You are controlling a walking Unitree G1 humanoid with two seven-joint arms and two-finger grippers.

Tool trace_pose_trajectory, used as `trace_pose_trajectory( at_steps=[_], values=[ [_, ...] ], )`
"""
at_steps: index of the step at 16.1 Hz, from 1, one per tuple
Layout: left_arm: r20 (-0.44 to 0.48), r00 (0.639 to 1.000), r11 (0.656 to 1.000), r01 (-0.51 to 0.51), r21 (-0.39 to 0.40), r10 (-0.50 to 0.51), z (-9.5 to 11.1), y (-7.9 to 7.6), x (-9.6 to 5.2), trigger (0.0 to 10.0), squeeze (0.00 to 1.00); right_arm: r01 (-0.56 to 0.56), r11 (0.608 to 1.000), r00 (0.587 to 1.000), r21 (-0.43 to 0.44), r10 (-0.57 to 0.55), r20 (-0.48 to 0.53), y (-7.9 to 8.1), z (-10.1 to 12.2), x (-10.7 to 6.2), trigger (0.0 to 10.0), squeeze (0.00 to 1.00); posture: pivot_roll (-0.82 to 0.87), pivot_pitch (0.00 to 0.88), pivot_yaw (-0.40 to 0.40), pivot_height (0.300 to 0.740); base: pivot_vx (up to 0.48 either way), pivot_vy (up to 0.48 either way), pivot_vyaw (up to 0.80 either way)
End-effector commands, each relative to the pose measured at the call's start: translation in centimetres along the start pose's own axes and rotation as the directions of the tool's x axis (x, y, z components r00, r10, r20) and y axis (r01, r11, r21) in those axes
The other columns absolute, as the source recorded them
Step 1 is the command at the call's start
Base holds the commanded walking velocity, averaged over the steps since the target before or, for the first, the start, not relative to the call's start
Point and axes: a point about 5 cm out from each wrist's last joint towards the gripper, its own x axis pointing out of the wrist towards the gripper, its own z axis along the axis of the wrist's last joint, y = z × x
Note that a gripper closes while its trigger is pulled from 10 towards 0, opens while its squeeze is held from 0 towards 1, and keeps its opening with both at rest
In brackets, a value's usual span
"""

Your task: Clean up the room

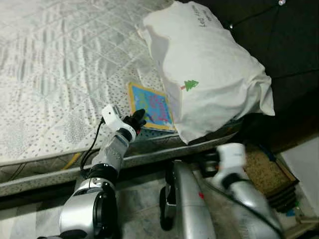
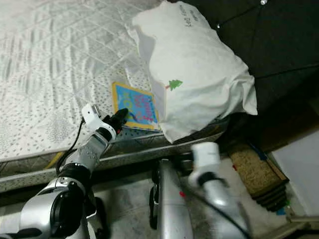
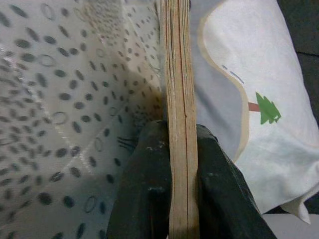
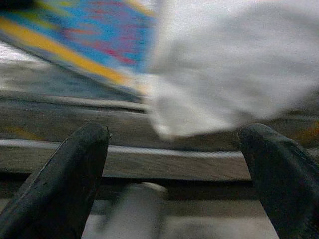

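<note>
A thin book (image 1: 152,106) with a blue cover and yellow border lies on the mattress (image 1: 60,74) near its front edge, beside a white pillow (image 1: 204,64) with a small green tree print. My left gripper (image 1: 138,119) is shut on the book's near edge; in the left wrist view its fingers (image 3: 149,184) pinch the book's page edge (image 3: 179,124). My right gripper (image 4: 174,174) stands open and blurred, low beside the bed frame, facing the pillow's corner (image 4: 219,69) and the book (image 4: 79,40).
The bed's wooden frame edge (image 1: 149,157) runs below the mattress. A dark headboard (image 1: 279,40) rises behind the pillow. Stacked brown mats (image 1: 264,172) lie on the floor at the right. My own silver body (image 1: 187,204) is in front.
</note>
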Motion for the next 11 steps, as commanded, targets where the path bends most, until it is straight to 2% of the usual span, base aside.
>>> trace_pose_trajectory(
  at_steps=[1, 3, 6, 9, 10, 11],
  values=[
    [-0.031, 0.999, 0.999, 0.038, -0.009, -0.038, -0.7, -1.0, 0.4, 10.0, 0.0, -0.023, 1.0, 0.999, 0.004, 0.024, -0.036, 0.4, -0.7, 0.1, 10.0, 0.0, -0.18, 0.212, -0.165, 0.543, 0.0, 0.0, 0.0],
    [-0.043, 0.999, 0.999, 0.03, -0.02, -0.031, -0.8, -0.8, 0.5, 10.0, 0.0, -0.031, 1.0, 0.999, 0.0, 0.031, -0.039, 1.7, -0.8, 0.7, 10.0, 0.0, -0.18, 0.208, -0.163, 0.543, 0.0, 0.0, 0.0],
    [-0.06, 0.998, 1.0, -0.012, -0.006, 0.012, -0.8, -0.4, 0.5, 10.0, 0.0, -0.024, 1.0, 0.999, -0.011, 0.023, -0.036, 0.6, -0.5, 0.4, 10.0, 0.0, -0.18, 0.203, -0.158, 0.543, 0.0, 0.0, 0.0],
    [-0.046, 0.998, 0.998, -0.046, 0.033, 0.048, -0.4, 0.4, 0.3, 10.0, 0.0, -0.001, 1.0, 0.999, -0.024, 0.001, -0.034, 0.4, -0.3, 0.5, 10.0, 0.0, -0.18, 0.199, -0.155, 0.543, 0.0, 0.0, 0.0],
    [-0.054, 0.996, 0.996, -0.065, 0.056, 0.068, -0.4, 0.8, 0.1, 10.0, 0.81, -0.002, 1.0, 0.999, -0.025, 0.001, -0.033, 0.5, -0.3, 0.6, 10.0, 0.0, -0.18, 0.199, -0.155, 0.543, 0.0, 0.0, 0.0],
    [-0.053, 0.994, 0.994, -0.087, 0.07, 0.09, -0.2, 1.2, 0.0, 10.0, 1.0, -0.002, 1.0, 1.0, -0.026, 0.001, -0.031, 0.4, -0.2, 0.6, 10.0, 0.0, -0.18, 0.198, -0.155, 0.543, 0.0, 0.0, 0.0]
  ],
)
